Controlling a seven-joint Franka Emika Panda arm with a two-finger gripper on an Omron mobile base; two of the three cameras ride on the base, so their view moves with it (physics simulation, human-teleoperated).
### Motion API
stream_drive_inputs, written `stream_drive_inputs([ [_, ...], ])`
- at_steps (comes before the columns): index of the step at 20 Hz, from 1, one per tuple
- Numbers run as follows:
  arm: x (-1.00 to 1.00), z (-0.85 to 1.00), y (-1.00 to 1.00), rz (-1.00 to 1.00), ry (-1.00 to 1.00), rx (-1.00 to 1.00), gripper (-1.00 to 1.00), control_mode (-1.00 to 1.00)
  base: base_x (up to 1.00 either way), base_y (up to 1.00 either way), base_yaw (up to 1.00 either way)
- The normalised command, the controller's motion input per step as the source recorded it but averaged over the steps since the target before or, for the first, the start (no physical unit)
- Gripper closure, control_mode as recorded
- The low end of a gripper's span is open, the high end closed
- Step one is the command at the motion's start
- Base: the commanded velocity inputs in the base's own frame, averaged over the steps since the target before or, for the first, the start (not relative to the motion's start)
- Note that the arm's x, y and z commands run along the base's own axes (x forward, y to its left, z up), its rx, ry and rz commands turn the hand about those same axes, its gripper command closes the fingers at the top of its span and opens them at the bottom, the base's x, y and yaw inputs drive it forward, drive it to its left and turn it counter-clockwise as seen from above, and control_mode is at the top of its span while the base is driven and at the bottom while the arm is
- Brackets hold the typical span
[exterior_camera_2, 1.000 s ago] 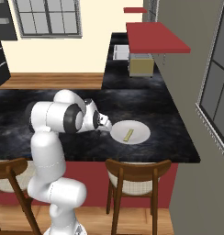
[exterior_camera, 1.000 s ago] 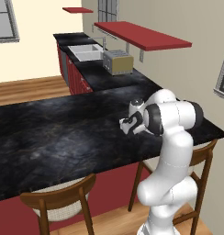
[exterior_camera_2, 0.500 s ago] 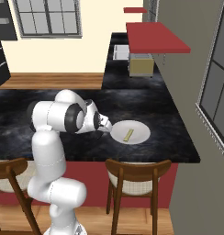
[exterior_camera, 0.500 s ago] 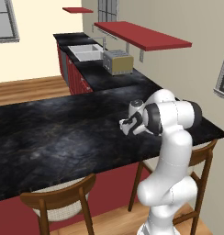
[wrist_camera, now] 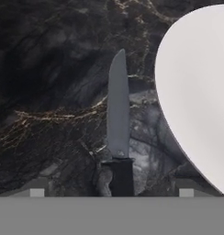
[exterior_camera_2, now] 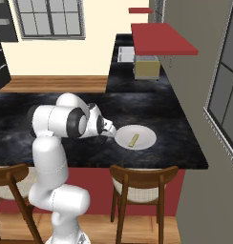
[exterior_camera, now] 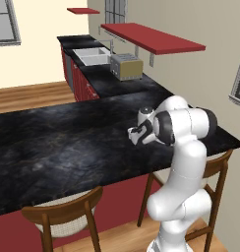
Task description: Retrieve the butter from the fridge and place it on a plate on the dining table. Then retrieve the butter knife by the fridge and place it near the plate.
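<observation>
In the hand view, butter knife [wrist_camera: 118, 119] lies beside the plate [wrist_camera: 201, 92].

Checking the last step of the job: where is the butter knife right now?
In the hand view, the butter knife lies flat on the dining table, just left of the plate rim and apart from it, directly ahead of the gripper.
</observation>
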Motion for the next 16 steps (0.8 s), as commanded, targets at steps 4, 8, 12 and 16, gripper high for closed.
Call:
stream_drive_inputs([
  [4,-0.24,0.31,0.0,-0.01,0.05,0.04,-1.0,-1.0,0.0,0.0,0.0],
  [8,-0.62,0.57,-0.02,0.0,0.07,0.06,-1.0,-1.0,0.0,0.0,0.0],
  [12,-0.65,0.94,-0.06,0.0,0.09,0.01,-1.0,-1.0,0.0,0.0,0.0],
  [16,-0.77,0.9,-0.03,0.0,0.02,0.0,-1.0,-1.0,0.0,0.0,0.0],
])
